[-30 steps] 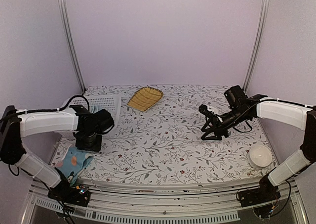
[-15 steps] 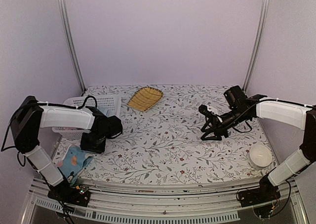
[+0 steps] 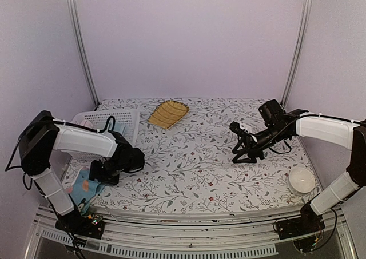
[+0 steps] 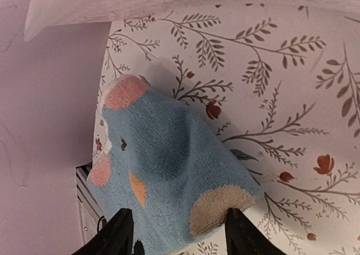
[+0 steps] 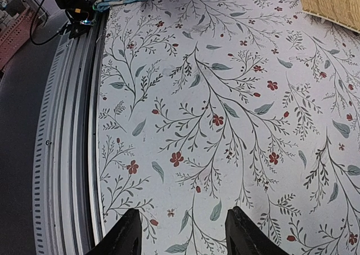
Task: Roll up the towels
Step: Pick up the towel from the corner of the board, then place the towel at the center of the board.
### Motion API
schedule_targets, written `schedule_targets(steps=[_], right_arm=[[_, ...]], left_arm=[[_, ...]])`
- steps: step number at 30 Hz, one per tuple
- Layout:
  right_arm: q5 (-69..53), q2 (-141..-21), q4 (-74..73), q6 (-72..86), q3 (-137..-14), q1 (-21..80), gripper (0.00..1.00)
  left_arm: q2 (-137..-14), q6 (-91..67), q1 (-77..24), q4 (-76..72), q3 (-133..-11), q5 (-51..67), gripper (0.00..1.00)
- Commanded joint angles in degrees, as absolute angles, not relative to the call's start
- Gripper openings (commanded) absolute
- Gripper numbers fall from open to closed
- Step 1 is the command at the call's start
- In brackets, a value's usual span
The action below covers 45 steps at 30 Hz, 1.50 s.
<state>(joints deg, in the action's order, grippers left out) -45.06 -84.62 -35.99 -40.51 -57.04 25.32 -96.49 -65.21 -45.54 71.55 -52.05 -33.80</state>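
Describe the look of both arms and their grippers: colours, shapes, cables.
The left arm and right arm have smooth white tubular shells joined by black joints, and they stand on black bases. Thin black cables run along them. The left gripper and right gripper are black, each with two flat matte fingers. No markings are readable.

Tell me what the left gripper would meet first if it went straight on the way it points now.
The small light-blue cloth towel with orange and dark prints, bunched on the floral tablecloth. It lies directly ahead of the left gripper, whose fingers stand open; the gap to it is hard to judge.
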Motion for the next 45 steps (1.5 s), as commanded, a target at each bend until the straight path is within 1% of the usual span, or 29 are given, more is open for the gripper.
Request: schedule_targets(steps=[1, 2, 5, 6, 7, 11, 13, 16, 19, 23, 25, 28, 29, 31, 33, 36, 38, 39, 40, 41, 42, 44, 45], right_arm=[[-46.94, -85.46, -37.01, -41.65, -58.45, 25.05, 0.53], [-47.1, -85.48, -37.08, -41.72, -58.44, 25.05, 0.53], [-47.5, -85.74, -37.55, -41.9, -58.6, 25.05, 0.53], [-47.53, -85.72, -37.58, -41.98, -58.58, 25.09, 0.53], [-47.43, -85.74, -37.54, -42.05, -58.54, 25.05, 0.53], [-47.29, -85.61, -37.56, -42.1, -58.6, 25.05, 0.53], [-47.29, -85.44, -37.54, -42.02, -58.62, 25.05, 0.53], [-47.3, -85.24, -37.62, -41.86, -58.86, 25.05, 0.53], [-46.7, -84.26, -37.85, -41.66, -59.26, 25.06, 0.53], [-43.93, -82.58, -37.97, -41.28, -61.01, 24.26, 0.53], [-43.62, -82.23, -38.18, -40.32, -63.13, 21.81, 0.53], [-44.64, -82.21, -40.47, -38.97, -68.44, 17.22, 0.53], [-44.8, -82.09, -41.24, -38.67, -69.95, 16.09, 0.52], [-44.36, -81.43, -41.61, -37.89, -72.43, 15.0, 0.53], [-43.92, -80.78, -41.14, -37.18, -72.46, 14.95, 0.54], [-42.2, -81.26, -39.05, -34.96, -70.53, 14.94, 0.6], [-40.64, -82.46, -38.39, -33.77, -69.81, 14.94, 0.7], [-40.38, -82.86, -38.11, -33.13, -69.79, 14.94, 0.81], [-40.29, -83.22, -37.89, -32.94, -68.56, 14.95, 0.98], [-40.09, -83.49, -37.38, -32.89, -67.42, 14.94, 0.99], [-40.0, -84.11, -37.13, -32.94, -66.58, 14.94, 0.99], [-38.55, -86.18, -38.12, -34.57, -66.45, 14.96, 0.99], [-36.88, -87.77, -39.08, -34.99, -67.08, 14.97, 0.99]], left_arm=[[-102.29, -68.32, -43.14, 73.11, -50.99, -33.83, 0.55], [-103.14, -68.31, -43.06, 72.51, -50.99, -34.18, 0.5], [-104.3, -66.32, -43.06, 69.32, -50.72, -33.61, 0.41], [-104.63, -66.08, -43.09, 69.01, -50.82, -33.55, 0.36], [-104.89, -66.05, -43.26, 69.23, -51.18, -33.67, 0.3], [-103.16, -68.59, -47.36, 74.78, -55.74, -36.95, 0.0], [-101.79, -68.31, -50.26, 78.0, -59.98, -37.95, 0.0], [-99.9, -63.95, -54.95, 77.92, -67.91, -37.45, 0.0], [-98.28, -48.53, -60.12, 68.25, -75.58, -32.36, 0.0], [-99.46, -35.5, -62.56, 55.46, -87.35, -23.26, 0.0], [-100.81, -30.17, -62.42, 49.99, -93.41, -23.27, 0.0], [-103.41, -24.32, -61.78, 45.35, -102.54, -27.4, 0.0], [-103.63, -22.01, -61.77, 42.59, -103.77, -27.08, 0.0], [-102.81, -17.99, -61.71, 35.51, -101.71, -25.31, 0.0], [-102.19, -16.0, -61.5, 29.4, -96.1, -23.68, 0.0], [-102.76, -15.4, -61.2, 23.04, -86.67, -19.75, 0.0], [-104.14, -16.95, -61.32, 21.69, -81.72, -16.73, 0.0], [-104.76, -17.19, -61.33, 21.65, -79.51, -14.0, 0.0], [-105.02, -17.19, -61.38, 20.98, -76.28, -10.74, 0.06], [-104.9, -17.11, -61.58, 19.58, -73.88, -7.81, 0.17], [-104.49, -17.08, -61.79, 18.16, -71.46, -5.82, 0.29], [-102.88, -17.2, -61.96, 15.57, -67.9, -4.15, 0.45], [-101.84, -17.55, -61.92, 14.55, -66.85, -4.09, 0.51]])
